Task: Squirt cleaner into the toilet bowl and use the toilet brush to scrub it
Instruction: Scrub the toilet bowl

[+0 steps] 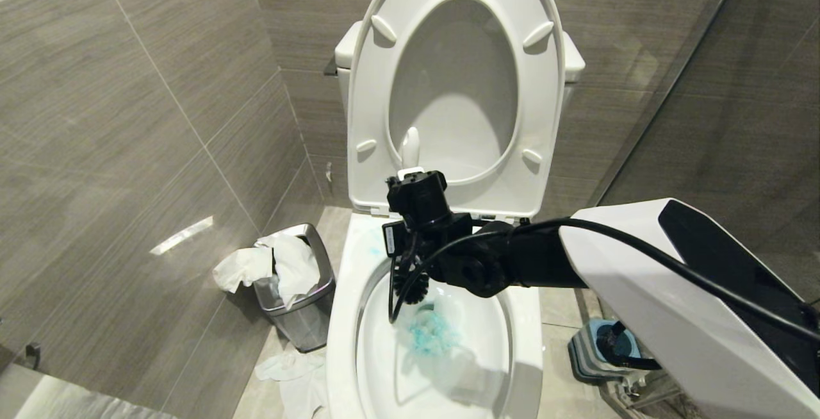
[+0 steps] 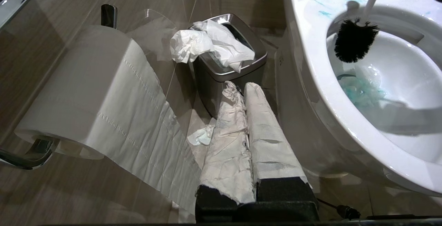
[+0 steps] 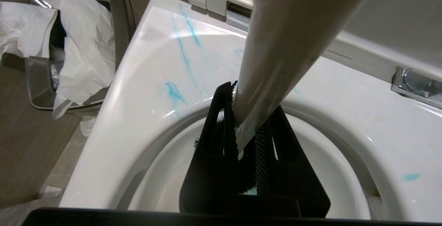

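Right gripper [image 3: 247, 134] clamps toilet brush [image 2: 355, 39] handle; bristles at toilet bowl's [image 1: 339, 316] 11 o'clock. Left gripper [image 2: 246, 91] closed, empty.

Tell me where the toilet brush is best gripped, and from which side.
On the slim white handle of the toilet brush, well above the black bristle head, from above and across it. The handle tilts up out of the bowl while the bristles sit low inside. The right gripper is shut on it this way. The left gripper hangs shut by the waste bin.
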Robot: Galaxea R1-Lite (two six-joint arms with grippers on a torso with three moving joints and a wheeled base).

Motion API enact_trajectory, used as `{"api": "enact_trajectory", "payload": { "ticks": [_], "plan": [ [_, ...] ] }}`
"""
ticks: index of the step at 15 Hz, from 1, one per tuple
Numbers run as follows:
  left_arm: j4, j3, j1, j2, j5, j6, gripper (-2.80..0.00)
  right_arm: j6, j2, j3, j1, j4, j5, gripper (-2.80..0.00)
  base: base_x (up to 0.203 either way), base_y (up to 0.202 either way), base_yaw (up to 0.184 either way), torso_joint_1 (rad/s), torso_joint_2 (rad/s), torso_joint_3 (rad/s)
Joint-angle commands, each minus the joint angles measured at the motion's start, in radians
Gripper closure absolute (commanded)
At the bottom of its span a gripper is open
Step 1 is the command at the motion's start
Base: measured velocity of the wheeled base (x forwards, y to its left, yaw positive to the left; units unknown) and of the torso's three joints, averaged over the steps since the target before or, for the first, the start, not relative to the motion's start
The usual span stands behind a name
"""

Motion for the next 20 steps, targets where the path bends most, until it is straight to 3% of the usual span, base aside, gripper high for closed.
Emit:
{"api": "enact_trajectory", "payload": {
  "ticks": [1, 7, 13, 16, 18, 20],
  "plan": [
    [0.0, 0.0, 0.0, 0.0, 0.0, 0.0, 0.0, 0.001, 0.06, -0.06, -0.005, 0.031, -0.004, 0.0, 0.0, 0.0, 0.0, 0.0, 0.0, 0.0],
    [0.0, 0.0, 0.0, 0.0, 0.0, 0.0, 0.0, -0.001, -0.015, 0.031, -0.063, 0.05, -0.012, 0.0, 0.0, 0.0, 0.0, 0.0, 0.0, 0.0],
    [0.0, 0.0, 0.0, 0.0, 0.0, 0.0, 0.0, 0.046, -0.182, 0.418, -0.069, -0.05, -0.01, 0.0, 0.0, 0.0, 0.0, 0.0, 0.0, 0.0],
    [0.0, 0.0, 0.0, 0.0, 0.0, 0.0, 0.0, 0.135, -0.253, 0.618, -0.024, -0.137, -0.008, 0.0, 0.0, 0.0, 0.0, 0.0, 0.0, 0.0],
    [0.0, 0.0, 0.0, 0.0, 0.0, 0.0, 0.0, 0.204, -0.274, 0.657, 0.04, -0.151, -0.009, 0.0, 0.0, 0.0, 0.0, 0.0, 0.0, 0.0],
    [0.0, 0.0, 0.0, 0.0, 0.0, 0.0, 0.0, 0.212, -0.274, 0.652, 0.093, -0.152, -0.009, 0.0, 0.0, 0.0, 0.0, 0.0, 0.0, 0.0]
  ]
}}
